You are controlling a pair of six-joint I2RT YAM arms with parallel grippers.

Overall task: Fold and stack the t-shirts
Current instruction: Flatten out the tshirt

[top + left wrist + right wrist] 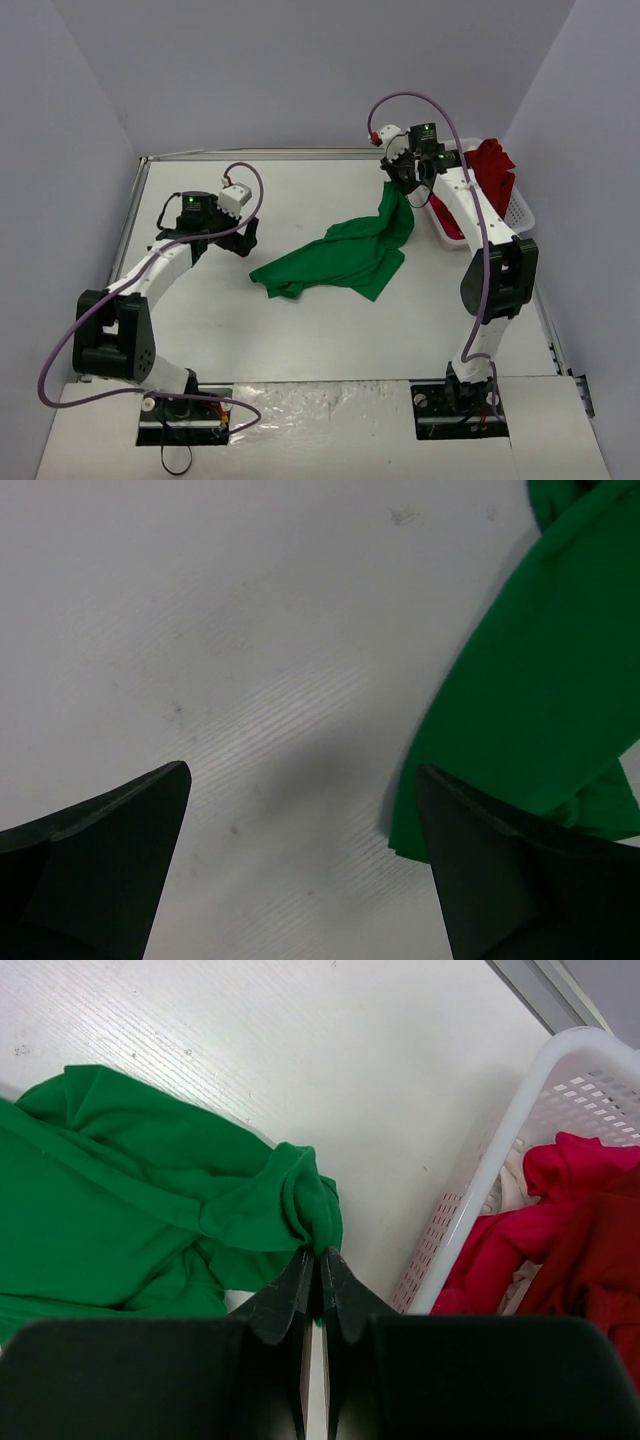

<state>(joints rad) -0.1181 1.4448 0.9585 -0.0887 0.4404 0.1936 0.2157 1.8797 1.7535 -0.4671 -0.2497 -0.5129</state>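
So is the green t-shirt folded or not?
Not folded: the green t-shirt lies crumpled on the table, one end pinched by the right gripper.

White table (330, 330) bearing a green t-shirt (345, 255) and a lattice basket (524, 212).
Finely ribbed, metal-edged at the far side. Green t-shirt crumpled just left of the basket, its end nearest the basket raised off the surface. Right arm base (460, 405) bolted at the near edge in front of the basket, left arm base (185, 415) far to its left.
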